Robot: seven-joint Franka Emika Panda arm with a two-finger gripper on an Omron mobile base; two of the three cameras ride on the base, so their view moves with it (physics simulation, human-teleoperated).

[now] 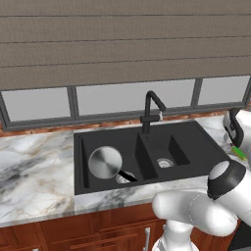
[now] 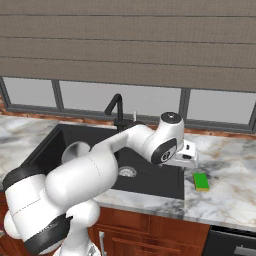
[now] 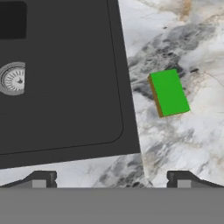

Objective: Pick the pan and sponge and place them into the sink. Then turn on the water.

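Your jaws (image 3: 111,177) stand spread wide with nothing between them, hanging over the marble tabletop (image 3: 192,135) at the sink's right edge. Just ahead you see the sponge (image 3: 169,92), a bright green block with a brownish side, lying flat on the tabletop close beside the sink (image 3: 65,109) but apart from it. From the right base you'll find the sponge (image 2: 201,181) just below the hand. The pan (image 1: 105,162), round and silver-grey, sits in the larger left basin, its black handle (image 1: 128,175) pointing toward the drain, which it partly covers. From the left base the arm hides most of the sponge (image 1: 239,152).
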